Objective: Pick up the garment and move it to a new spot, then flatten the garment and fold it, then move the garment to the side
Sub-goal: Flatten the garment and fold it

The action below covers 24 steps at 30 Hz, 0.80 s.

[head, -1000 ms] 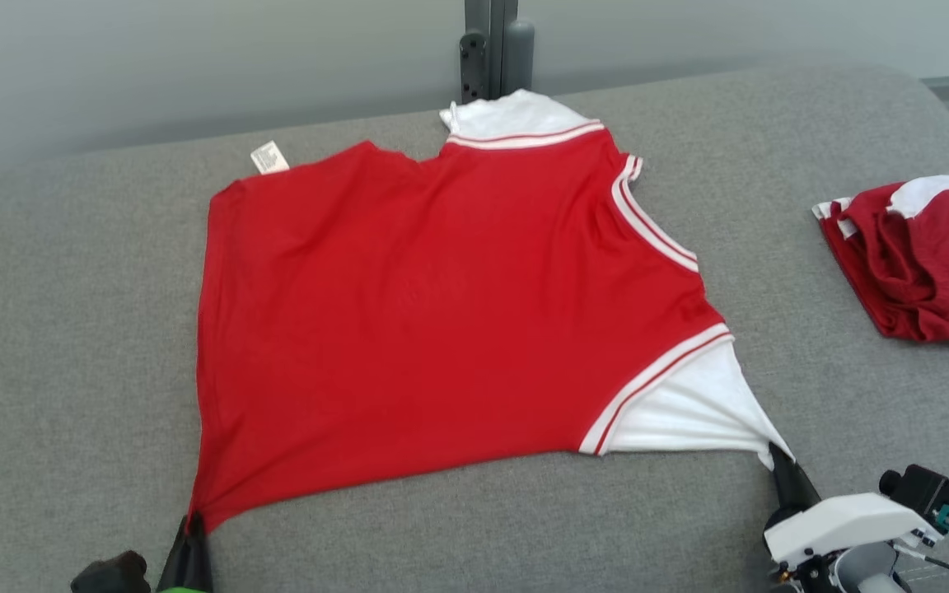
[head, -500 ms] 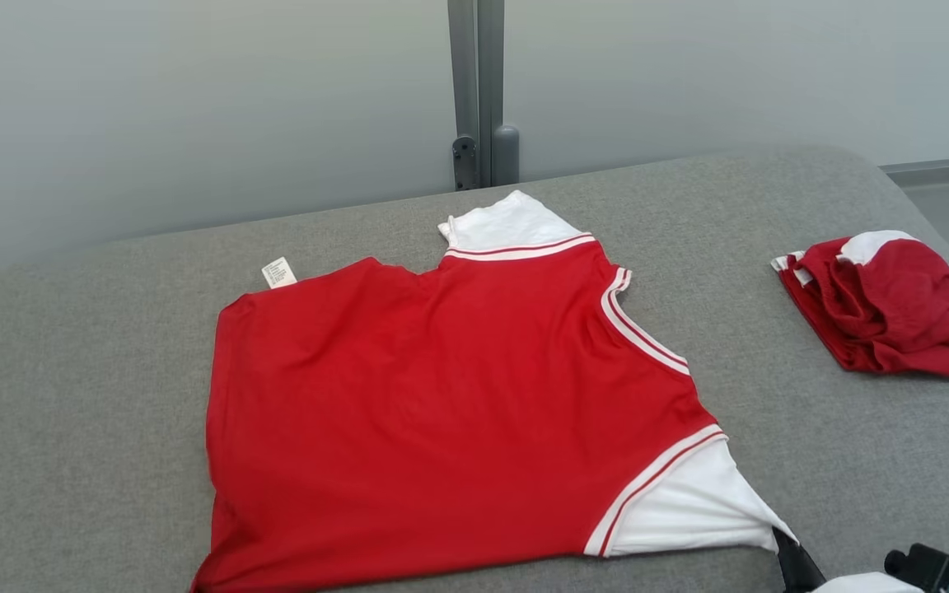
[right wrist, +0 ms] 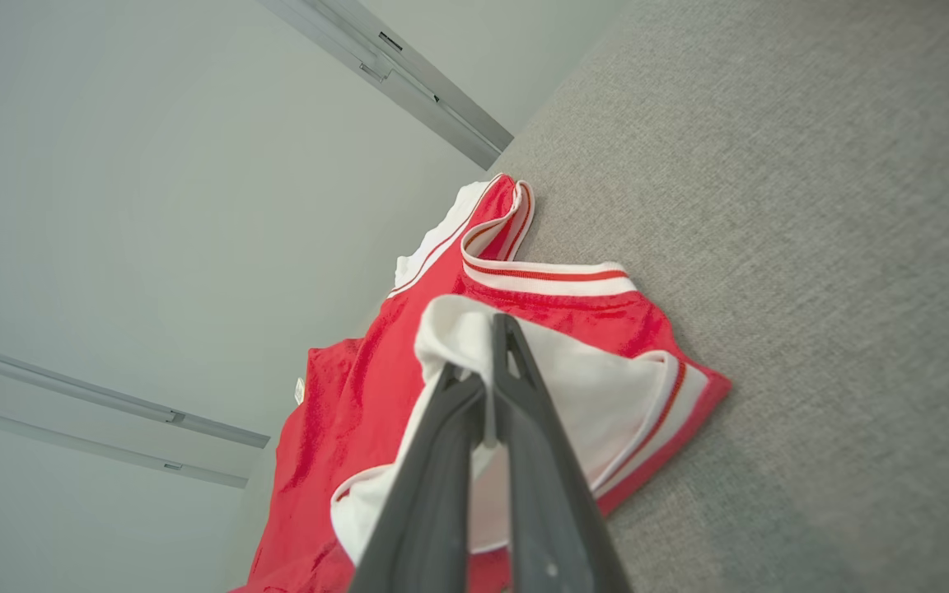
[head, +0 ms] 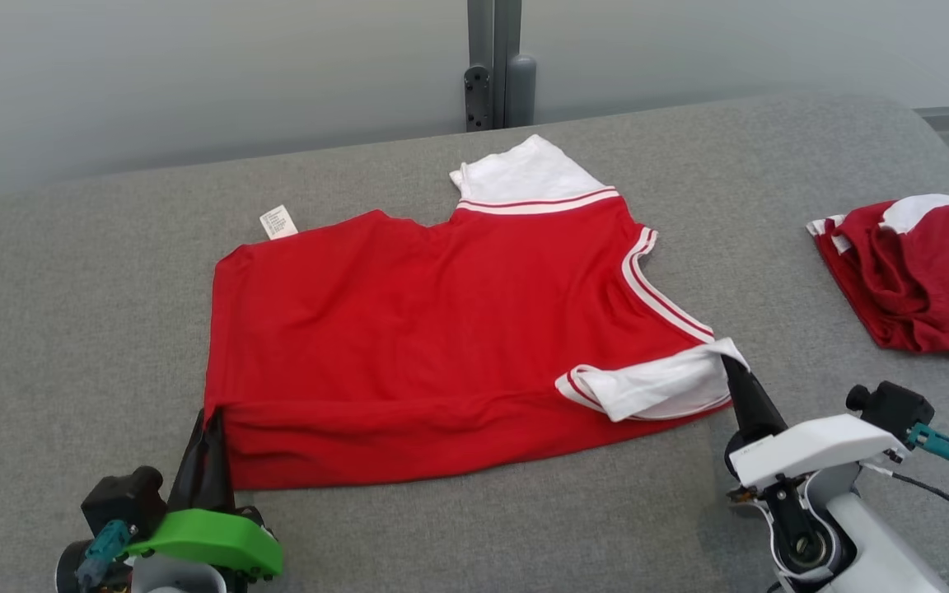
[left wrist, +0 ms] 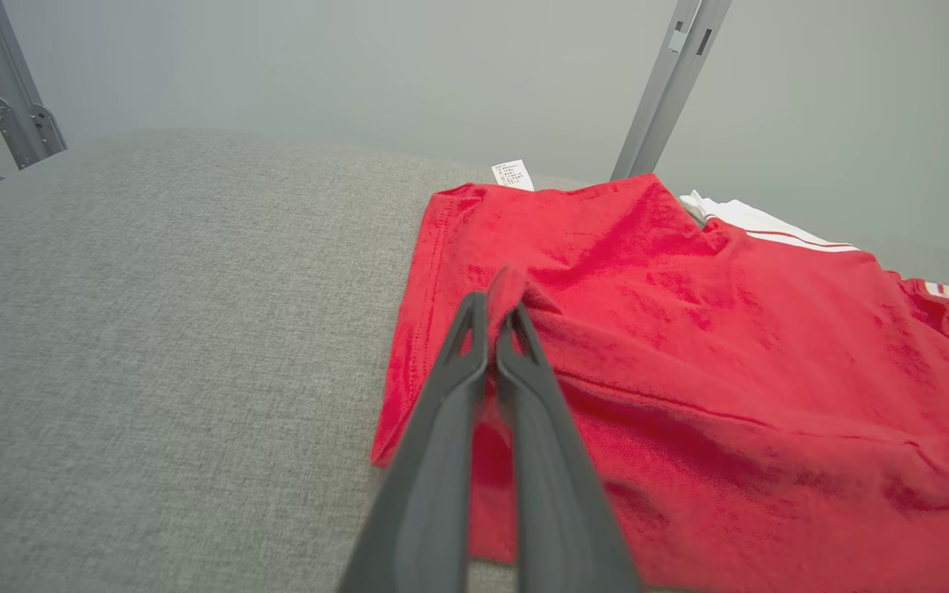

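The garment (head: 441, 321) is a red T-shirt with white sleeves and striped trim, spread on the grey table. Its near edge is doubled back over the body. My left gripper (head: 209, 416) is shut on the red near-left hem corner (left wrist: 507, 288), lifted a little off the cloth. My right gripper (head: 728, 362) is shut on the white near sleeve (right wrist: 462, 329), which lies turned back onto the red body. The far white sleeve (head: 524, 173) lies flat near the table's back edge.
A second red and white garment (head: 919, 276) lies crumpled at the right edge of the grey padded table (head: 71, 288). A grey metal post (head: 495, 62) stands behind the table's back edge. A white label (head: 278, 222) sticks out at the shirt's far left.
Both grippers have carried the shirt's near edge away from me, folding it over the body; the white sleeve now lies on the red cloth. The head camera has also tilted.
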Available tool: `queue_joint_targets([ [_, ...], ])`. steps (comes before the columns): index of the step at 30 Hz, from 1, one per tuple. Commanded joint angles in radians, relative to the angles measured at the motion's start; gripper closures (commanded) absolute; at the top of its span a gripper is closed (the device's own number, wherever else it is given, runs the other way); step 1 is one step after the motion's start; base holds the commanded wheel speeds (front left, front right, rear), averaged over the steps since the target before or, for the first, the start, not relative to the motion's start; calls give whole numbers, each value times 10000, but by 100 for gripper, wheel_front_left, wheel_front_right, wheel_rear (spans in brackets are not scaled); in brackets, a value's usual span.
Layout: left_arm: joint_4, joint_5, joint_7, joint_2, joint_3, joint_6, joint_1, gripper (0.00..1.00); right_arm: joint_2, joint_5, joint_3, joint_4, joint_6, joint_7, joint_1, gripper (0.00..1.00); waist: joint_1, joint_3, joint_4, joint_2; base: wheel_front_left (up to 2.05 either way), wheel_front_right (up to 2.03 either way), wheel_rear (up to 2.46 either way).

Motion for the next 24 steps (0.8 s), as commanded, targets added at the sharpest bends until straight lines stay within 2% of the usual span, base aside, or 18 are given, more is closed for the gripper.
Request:
queue_joint_targets([
  [1,81,74,6,69,0,48,-312,100,-55,9,33,69,-5,-16,-316,100,1,421,193,-1,0,0,0],
  [8,609,300,6,69,-207,187,-1296,100,-118,-349,-182,800,-3,-99,-1390,100,1,1063,393,-1,0,0,0],
  [14,942,292,6,68,-336,450,-1859,100,76,-822,-893,1080,-3,-97,-2009,100,1,1539,484,-1,0,0,0],
  [20,1132,247,6,67,-452,685,-2076,100,314,-1231,-1180,1298,-3,-100,-2307,100,1,1738,566,-1,0,0,0],
  [21,1133,222,6,69,-454,692,-2108,100,346,-1262,-1164,1338,-3,-101,-2332,87,1,1753,577,-1,0,0,0],
  [22,1059,250,6,69,-454,696,-2168,100,338,-1378,-1136,1392,-3,-101,-2371,50,1,1770,590,-1,0,0,0],
  [23,1016,261,6,67,-459,698,-2178,79,335,-1441,-1125,1411,-3,-101,-2405,0,1,1779,597,-1,0,0,0],
  [24,1005,246,6,66,-466,712,-2156,3,363,-1490,-1164,1411,-3,-101,-2427,0,1,1787,597,-1,0,0,0],
])
